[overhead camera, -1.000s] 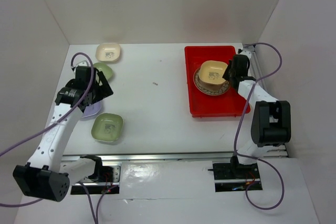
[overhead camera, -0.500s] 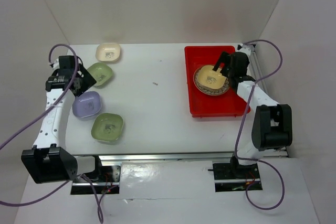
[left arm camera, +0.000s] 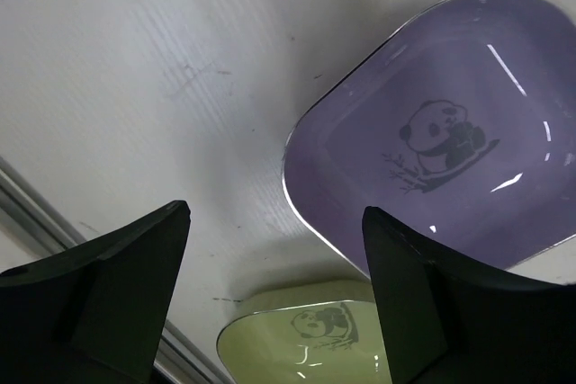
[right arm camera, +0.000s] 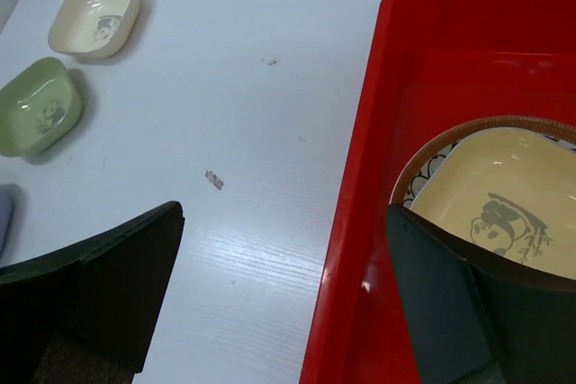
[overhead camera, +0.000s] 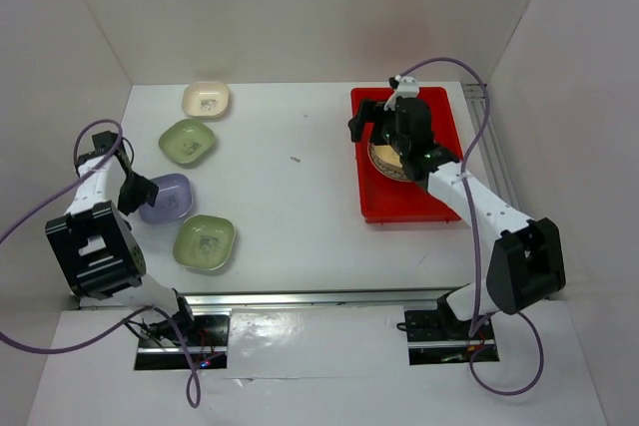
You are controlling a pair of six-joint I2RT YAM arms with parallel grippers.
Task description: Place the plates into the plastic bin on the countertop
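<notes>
End effectors (left arm camera: pixel 270 222) (right arm camera: pixel 283 213) spread wide, both empty

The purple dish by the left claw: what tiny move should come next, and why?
Probably lower the left claw and close it on the purple dish's nearest rim. The claw hangs open over that rim, and the dish lies on the white table, outside the red bin.

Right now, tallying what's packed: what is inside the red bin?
A yellow dish sits on the round brown-rimmed plate inside the red bin. A finger of the right gripper hides their near edges, and anything under the plate is covered.
</notes>
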